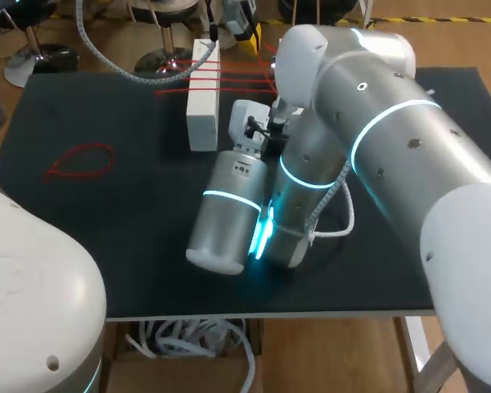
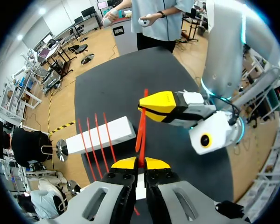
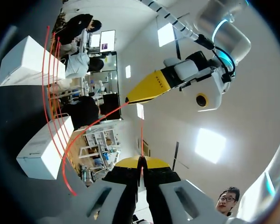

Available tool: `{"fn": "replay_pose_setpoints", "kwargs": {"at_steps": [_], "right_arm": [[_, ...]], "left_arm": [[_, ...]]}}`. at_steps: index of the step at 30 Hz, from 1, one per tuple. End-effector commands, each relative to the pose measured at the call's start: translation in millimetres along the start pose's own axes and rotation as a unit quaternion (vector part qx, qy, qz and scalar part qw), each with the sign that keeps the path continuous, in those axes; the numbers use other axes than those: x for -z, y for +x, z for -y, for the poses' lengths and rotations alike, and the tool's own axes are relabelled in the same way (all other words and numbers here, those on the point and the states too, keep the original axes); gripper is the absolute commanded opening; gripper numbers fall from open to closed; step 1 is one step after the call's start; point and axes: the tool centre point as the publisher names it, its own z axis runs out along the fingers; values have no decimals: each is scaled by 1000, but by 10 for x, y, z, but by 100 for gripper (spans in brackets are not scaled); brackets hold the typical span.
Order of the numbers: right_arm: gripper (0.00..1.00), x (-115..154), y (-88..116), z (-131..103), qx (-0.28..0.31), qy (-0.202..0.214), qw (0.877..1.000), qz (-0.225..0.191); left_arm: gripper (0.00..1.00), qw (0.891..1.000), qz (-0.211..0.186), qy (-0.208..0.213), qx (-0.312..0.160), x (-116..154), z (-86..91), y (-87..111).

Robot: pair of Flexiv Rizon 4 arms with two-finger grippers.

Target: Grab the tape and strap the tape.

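A black table (image 1: 106, 237) — on it a long white box (image 1: 203, 123), near the far edge.

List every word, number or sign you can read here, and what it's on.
Nothing is legible.
Sticker on an arm link: too small to read.
Print on the left gripper's yellow finger: too blurred to read.
No text on the tape.

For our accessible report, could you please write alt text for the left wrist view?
The left gripper is shut on red tape that runs ahead to the right gripper. A white box with strips of tape across it lies beside them on the table.
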Motion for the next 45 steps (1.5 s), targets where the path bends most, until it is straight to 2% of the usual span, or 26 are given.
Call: {"fn": "replay_pose_setpoints", "kwargs": {"at_steps": [1, 20, 45], "right_arm": [[0, 146, -58, 78, 3, -5, 1000, 8], [0, 205, -223, 63, 8, 19, 999, -36], [0, 116, -355, 13, 1, 34, 998, -58]], "left_arm": [[0, 1000, -2, -2, 1, 8, 5, -4], [0, 1000, -2, -2, 1, 8, 5, -4], [0, 1000, -2, -2, 1, 8, 5, -4]]}}
